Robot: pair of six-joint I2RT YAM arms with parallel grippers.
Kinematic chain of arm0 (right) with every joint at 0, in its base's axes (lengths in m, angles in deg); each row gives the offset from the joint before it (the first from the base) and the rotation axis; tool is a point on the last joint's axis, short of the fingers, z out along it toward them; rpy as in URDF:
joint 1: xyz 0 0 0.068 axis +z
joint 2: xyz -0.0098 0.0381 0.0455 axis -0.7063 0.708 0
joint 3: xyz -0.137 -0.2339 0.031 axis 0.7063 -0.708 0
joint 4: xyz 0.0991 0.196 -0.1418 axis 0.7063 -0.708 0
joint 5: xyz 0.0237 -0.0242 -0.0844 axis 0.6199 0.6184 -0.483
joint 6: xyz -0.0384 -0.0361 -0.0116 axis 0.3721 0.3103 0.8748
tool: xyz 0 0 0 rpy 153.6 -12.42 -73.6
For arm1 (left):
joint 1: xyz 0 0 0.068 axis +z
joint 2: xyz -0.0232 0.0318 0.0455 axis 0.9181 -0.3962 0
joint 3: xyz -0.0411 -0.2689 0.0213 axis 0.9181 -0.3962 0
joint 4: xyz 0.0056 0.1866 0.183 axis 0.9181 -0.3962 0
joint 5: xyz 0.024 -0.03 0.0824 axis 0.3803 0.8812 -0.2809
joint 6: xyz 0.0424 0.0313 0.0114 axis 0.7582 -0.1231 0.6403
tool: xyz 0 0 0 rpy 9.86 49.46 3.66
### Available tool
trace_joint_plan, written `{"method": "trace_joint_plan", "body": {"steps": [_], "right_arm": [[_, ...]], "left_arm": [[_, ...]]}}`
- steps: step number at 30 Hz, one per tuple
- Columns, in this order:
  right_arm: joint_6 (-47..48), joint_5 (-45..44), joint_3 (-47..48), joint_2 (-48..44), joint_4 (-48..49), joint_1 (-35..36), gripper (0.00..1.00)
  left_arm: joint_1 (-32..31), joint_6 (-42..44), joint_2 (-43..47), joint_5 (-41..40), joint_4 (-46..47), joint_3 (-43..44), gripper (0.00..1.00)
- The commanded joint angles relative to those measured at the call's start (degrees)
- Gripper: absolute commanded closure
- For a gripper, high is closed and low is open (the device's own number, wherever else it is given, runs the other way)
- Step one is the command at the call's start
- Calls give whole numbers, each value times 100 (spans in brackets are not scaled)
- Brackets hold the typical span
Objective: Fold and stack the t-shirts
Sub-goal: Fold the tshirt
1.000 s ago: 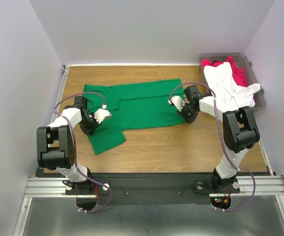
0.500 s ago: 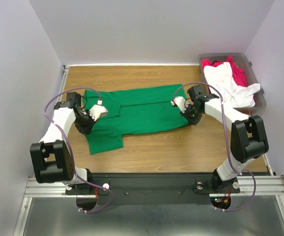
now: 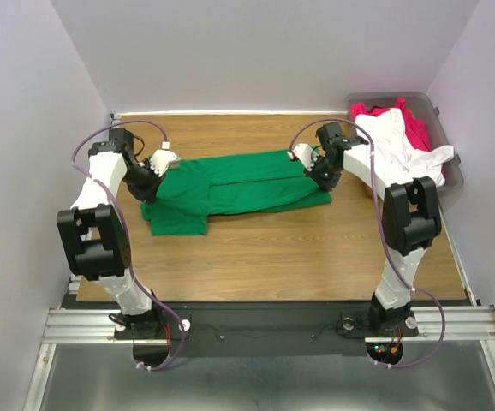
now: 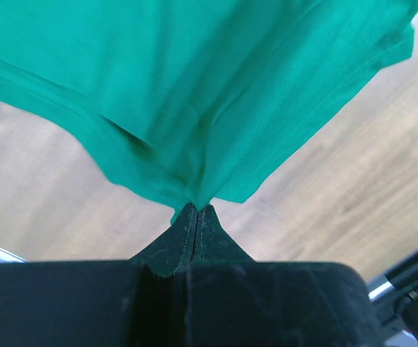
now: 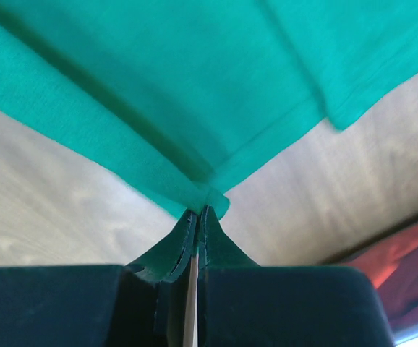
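The green t-shirt lies across the middle of the wooden table, partly folded lengthwise. My left gripper is shut on the shirt's left end; in the left wrist view the cloth hangs from the closed tips. My right gripper is shut on the shirt's right end, with the cloth pinched at the tips. The white t-shirt and the red t-shirt lie heaped in the bin at the back right.
The grey-brown plastic bin stands at the back right corner of the table. White walls close in the back and both sides.
Both grippers have moved away from me toward the back of the table, carrying the green shirt's near edge over itself. The shirt now lies narrower and farther back.
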Motion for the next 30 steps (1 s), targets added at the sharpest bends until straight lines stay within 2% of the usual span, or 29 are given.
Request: {"method": "trace_joint_plan", "body": {"steps": [1, 8, 18, 21, 22, 23, 25, 26, 28, 29, 30], "right_arm": [[185, -83, 774, 433, -216, -85, 99], [317, -91, 1863, 1258, -401, -208, 99], [361, -135, 2858, 2147, -418, -252, 99], [300, -162, 2981, 2253, -410, -260, 93], [264, -170, 3016, 2288, -418, -252, 89], [195, -197, 3078, 2315, -418, -252, 80], [89, -188, 3122, 2289, -418, -269, 68], [10, -162, 3174, 2228, -427, -278, 57], [-280, -66, 3175, 2087, -462, -339, 48], [-368, 100, 3088, 1869, -471, -357, 43], [-586, 198, 3000, 1762, -480, -418, 43]], "left_arm": [[40, -89, -296, 226, -275, 665, 100], [58, -159, -1289, 288, -486, 1728, 100], [180, -405, -2301, 332, -337, 2458, 100], [268, -485, -2415, 340, -215, 2599, 99], [286, -615, -2433, 358, -170, 2626, 91], [321, -660, -2433, 489, -153, 2661, 79], [426, -809, -2398, 691, -205, 2810, 71], [470, -862, -2346, 857, -223, 2854, 62], [619, -906, -2267, 1112, -450, 2925, 56], [655, -933, -2109, 1184, -538, 2899, 46], [699, -959, -2004, 1228, -643, 2733, 44]]}}
